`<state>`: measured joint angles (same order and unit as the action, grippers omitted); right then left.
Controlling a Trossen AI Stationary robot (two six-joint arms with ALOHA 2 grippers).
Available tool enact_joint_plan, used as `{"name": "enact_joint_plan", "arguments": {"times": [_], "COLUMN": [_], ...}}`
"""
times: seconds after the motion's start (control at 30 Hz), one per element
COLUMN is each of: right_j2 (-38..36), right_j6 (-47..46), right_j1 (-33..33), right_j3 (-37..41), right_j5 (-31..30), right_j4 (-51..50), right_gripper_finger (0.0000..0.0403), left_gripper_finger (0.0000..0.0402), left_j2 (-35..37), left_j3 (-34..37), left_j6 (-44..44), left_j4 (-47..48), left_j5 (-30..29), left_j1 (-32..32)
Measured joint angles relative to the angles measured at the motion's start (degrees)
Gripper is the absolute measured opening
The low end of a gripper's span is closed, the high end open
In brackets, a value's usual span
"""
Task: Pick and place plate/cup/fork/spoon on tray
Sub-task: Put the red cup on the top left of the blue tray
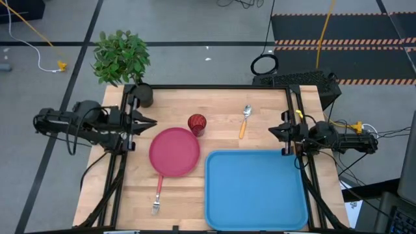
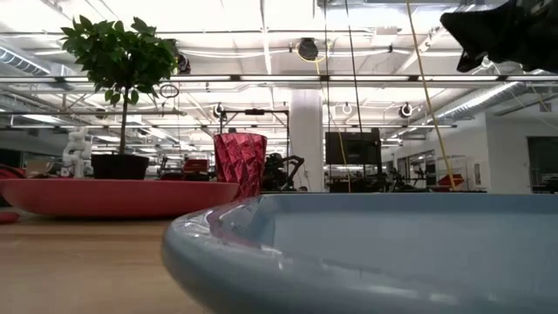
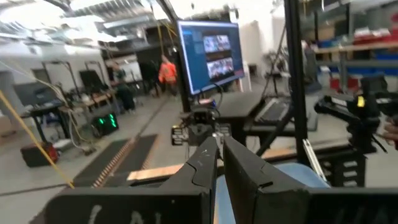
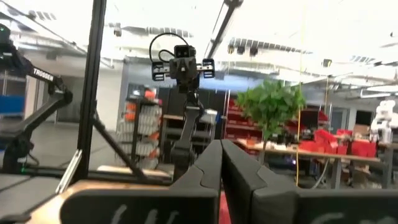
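Nothing placed yet: we see the tray (image 1: 257, 190) bare at the near right of the bench (image 1: 175, 201). The plate (image 1: 174, 151) lies just left of it, the cup (image 1: 197, 123) touching or nearly touching the plate's far rim, the fork (image 1: 158, 194) near the plate's front edge, the spoon (image 1: 244, 121) beyond the tray. Left pincer (image 1: 148, 123) hangs at the left edge, fingers (image 3: 239, 171) pressed together, holding nothing. Right pincer (image 1: 273, 130) waits at the right edge, likewise closed and empty. We judge this the opening step; the next move calls for spreading a pincer and lowering onto one item, perhaps the cup or spoon.
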<state>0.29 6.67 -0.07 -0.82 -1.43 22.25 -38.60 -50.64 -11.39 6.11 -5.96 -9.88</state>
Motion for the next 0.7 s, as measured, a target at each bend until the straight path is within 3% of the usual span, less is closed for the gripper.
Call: {"name": "enact_joint_plan", "arguments": {"times": [0.37,0.57,0.7], "right_j2": [-0.02,0.00,0.73], "right_j6": [-1.42,-16.75,-20.60], "right_j1": [0.00,0.01,0.38], "right_j3": [0.00,-0.12,-2.25], "right_j5": [-0.22,-0.22,0.33], "right_j4": [0.88,1.08,0.51], "right_gripper_finger": [0.0000,0.0000,0.0000], "left_gripper_finger": [0.0033,0.0033,0.0033], "left_j2": [-17.66,-22.86,-24.89], "left_j3": [-23.28,-27.45,-27.70], "left_j6": [0.44,-3.38,-5.43], "left_j4": [15.01,15.62,15.83], "left_j5": [-0.04,-0.09,-1.40], "left_j1": [-2.17,-2.36,-1.44]}}
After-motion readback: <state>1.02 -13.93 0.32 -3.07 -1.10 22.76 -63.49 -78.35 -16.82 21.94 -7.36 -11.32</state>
